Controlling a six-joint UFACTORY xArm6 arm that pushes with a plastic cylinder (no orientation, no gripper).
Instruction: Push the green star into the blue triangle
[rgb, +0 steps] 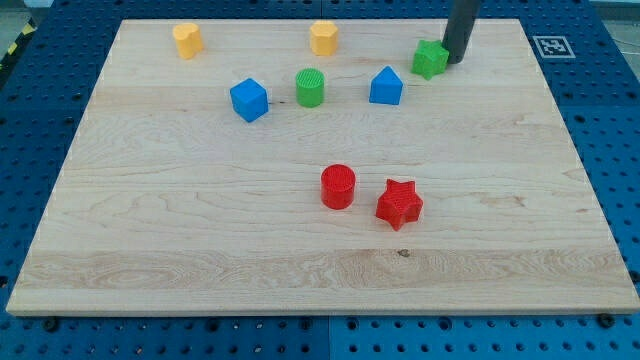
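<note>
The green star (430, 59) lies near the view's top right on the wooden board (200, 230). The blue triangle (386, 87) sits just below and to the left of it, a small gap apart. My tip (456, 61) is at the green star's right side, touching or almost touching it. The rod rises out of the view's top.
A green cylinder (310, 88) and a blue cube (249, 100) lie left of the blue triangle. Two yellow blocks (187, 40) (323, 38) sit along the top. A red cylinder (338, 187) and a red star (399, 204) lie at the middle.
</note>
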